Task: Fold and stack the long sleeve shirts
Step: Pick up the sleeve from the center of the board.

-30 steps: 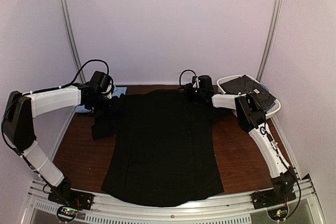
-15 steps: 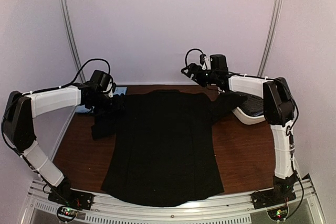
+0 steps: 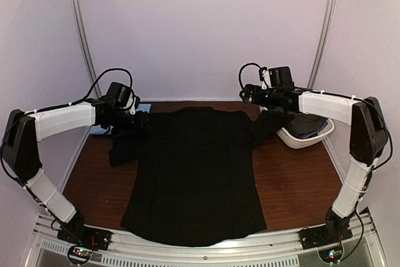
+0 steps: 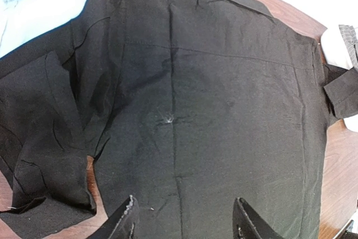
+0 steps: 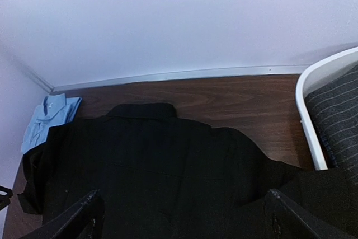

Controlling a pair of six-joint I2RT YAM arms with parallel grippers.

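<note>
The black shirt (image 3: 194, 173) is lying flat and back-up across the middle of the worktop (image 3: 294, 179). Its collar is pointing at the far wall and its hem is reaching the near edge. It is sitting just as it was a second ago. Its left sleeve (image 3: 124, 145) is lying bunched and doubled beside the body. Its right sleeve (image 3: 270, 123) is stretching out to the white tub (image 3: 310, 141), the cuff end touching the rim.

My right pincer (image 5: 182, 204) is the thing that is changing. A second ago it was sitting low at the shirt's right shoulder, close by the collar. Now it is hanging higher and farther right, above the sleeve and next to the tub, with its fingers spread wide and nothing between them.

My left pincer (image 4: 184, 201) is hovering where it was, over the shirt's left shoulder. Its fingers are standing about halfway apart and gripping nothing that I can see.

The light blue shirt (image 5: 50, 118) is resting folded in the far left corner, and a dark striped shirt (image 5: 335, 124) is lying in the tub.
</note>
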